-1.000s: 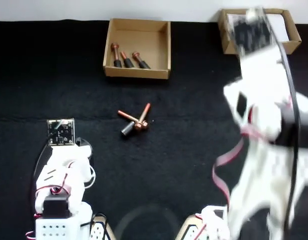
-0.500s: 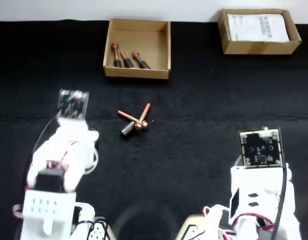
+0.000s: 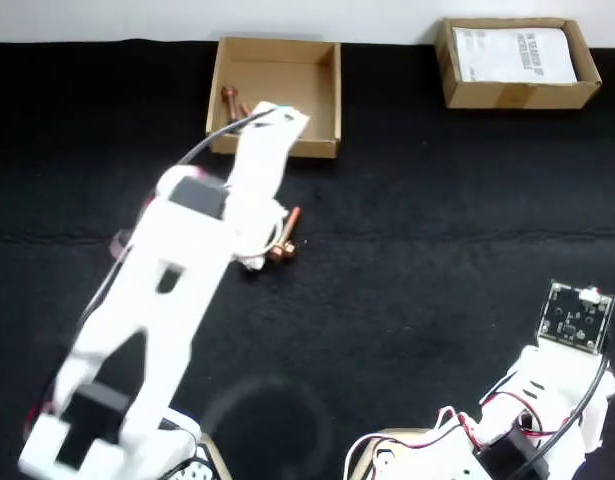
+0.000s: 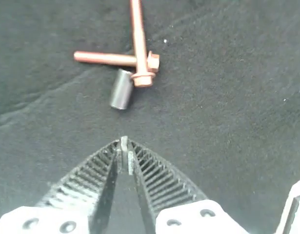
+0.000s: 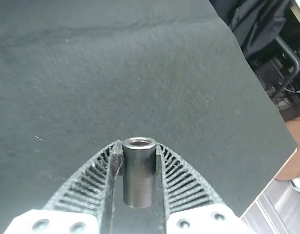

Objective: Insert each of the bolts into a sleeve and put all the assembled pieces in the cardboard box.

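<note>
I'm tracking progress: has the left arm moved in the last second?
Yes. The left arm has stretched forward, toward the cardboard box, and now covers part of the loose bolts.

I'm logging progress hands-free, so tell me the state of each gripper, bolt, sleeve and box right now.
Left gripper: shut, empty.
Right gripper: shut on held sleeve.
Held sleeve: no bolt inside.
Loose sleeve: lying down, no bolt inside.
Bolts: two, crossed, unsleeved.
Box: open, partly hidden by left arm.
</note>
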You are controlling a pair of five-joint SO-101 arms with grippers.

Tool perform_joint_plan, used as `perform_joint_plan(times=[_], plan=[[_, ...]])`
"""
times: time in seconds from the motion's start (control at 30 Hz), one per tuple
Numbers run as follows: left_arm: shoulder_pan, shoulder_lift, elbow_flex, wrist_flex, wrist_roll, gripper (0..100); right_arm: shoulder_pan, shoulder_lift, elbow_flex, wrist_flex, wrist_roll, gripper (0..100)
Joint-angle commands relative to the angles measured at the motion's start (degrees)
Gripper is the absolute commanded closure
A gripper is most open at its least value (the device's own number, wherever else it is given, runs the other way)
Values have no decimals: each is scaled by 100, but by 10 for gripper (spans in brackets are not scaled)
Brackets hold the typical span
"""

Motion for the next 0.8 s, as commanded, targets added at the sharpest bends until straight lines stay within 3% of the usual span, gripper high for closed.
perform_joint_plan(times=[0.0,0.47,0.57,0.77], plan=[[84,1270,-1270,352,-35,976,154,-426,532,-330,97,991],[426,4286,-4857,1644,-9,940,110,-444,980,-1033,105,991],[409,4505,-5182,1820,-9,866,101,-435,980,-1059,105,991],[400,4576,-5226,1793,-26,867,-48,-426,980,-1103,105,991]])
